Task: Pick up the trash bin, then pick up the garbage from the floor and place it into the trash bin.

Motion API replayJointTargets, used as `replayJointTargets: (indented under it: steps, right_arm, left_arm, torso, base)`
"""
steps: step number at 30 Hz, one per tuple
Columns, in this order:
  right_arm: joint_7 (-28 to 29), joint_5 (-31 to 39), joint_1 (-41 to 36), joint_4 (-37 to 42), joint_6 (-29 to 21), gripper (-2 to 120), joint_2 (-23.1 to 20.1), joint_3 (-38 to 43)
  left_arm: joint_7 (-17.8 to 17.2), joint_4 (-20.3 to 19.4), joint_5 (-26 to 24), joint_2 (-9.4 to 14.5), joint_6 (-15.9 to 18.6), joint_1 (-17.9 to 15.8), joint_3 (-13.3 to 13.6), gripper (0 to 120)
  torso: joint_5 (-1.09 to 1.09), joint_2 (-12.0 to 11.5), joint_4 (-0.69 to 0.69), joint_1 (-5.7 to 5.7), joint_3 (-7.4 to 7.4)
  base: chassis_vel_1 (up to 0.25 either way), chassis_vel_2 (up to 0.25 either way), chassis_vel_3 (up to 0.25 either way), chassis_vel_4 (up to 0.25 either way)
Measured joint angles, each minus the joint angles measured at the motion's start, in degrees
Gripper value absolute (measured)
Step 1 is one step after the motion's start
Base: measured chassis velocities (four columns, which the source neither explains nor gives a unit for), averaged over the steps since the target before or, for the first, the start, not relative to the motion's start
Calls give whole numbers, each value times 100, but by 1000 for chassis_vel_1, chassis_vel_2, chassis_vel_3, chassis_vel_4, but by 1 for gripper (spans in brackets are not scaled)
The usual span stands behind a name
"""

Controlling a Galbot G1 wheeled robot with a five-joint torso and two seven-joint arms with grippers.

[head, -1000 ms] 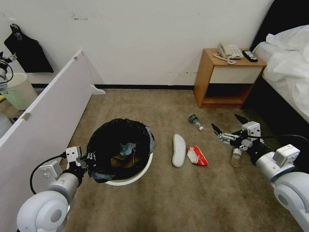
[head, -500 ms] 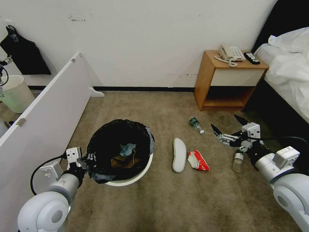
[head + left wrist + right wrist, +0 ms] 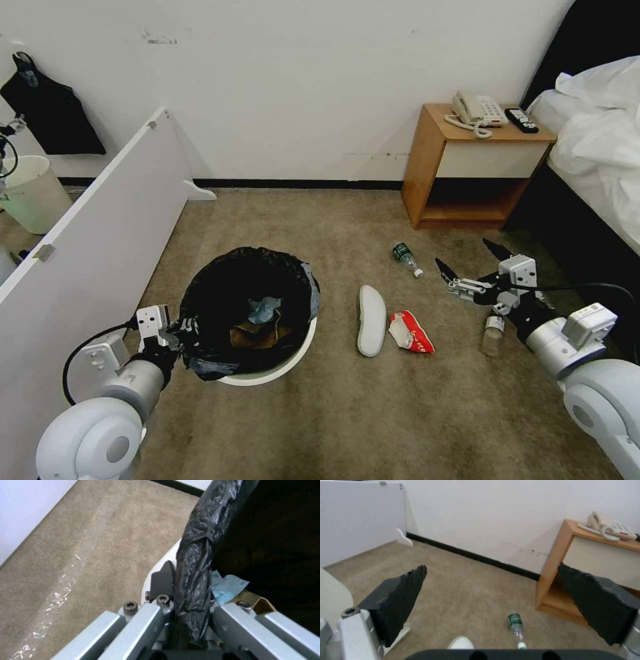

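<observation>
Bed (image 3: 593, 133) cut off at the right edge of the head view. Cream bucket (image 3: 30, 193) half behind the white panel (image 3: 100, 220). Trash bin (image 3: 250, 310) bottom lost in black liner shadow, contents barely readable. Clear bottle (image 3: 492, 333) partly under the right gripper (image 3: 470, 267). Slipper (image 3: 460, 643) clipped to a toe in the right wrist view. Left gripper (image 3: 191, 597) inner finger buried behind bag plastic.

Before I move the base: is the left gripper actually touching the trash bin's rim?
Touching. The left wrist view shows the left gripper shut on the bag-covered rim of the trash bin, one finger outside against the white wall.
</observation>
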Motion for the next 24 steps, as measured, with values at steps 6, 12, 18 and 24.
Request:
replayJointTargets:
  steps: [6,12,18,24]
  right_arm:
    - [-5,14,-19,16,-31,100,-4,14]
    - [-6,25,-21,20,-44,100,-5,15]
    - [-16,31,-17,17,-48,100,-11,10]
    - [-25,32,-29,17,-50,100,-19,10]
  left_arm:
    - [1,0,14,-26,0,-2,19,1]
    - [9,0,44,-37,0,2,39,1]
    - [10,0,41,-18,-1,1,37,1]
    - [10,0,42,-32,-4,-10,61,1]
  torso:
    - [0,0,0,0,1]
    - [0,0,0,0,0]
    - [1,0,-1,0,0]
    - [1,0,2,0,1]
  base:
    - [0,0,0,0]
    - [0,0,0,0]
    - [-26,21,27,-29]
    - [-128,132,134,-131]
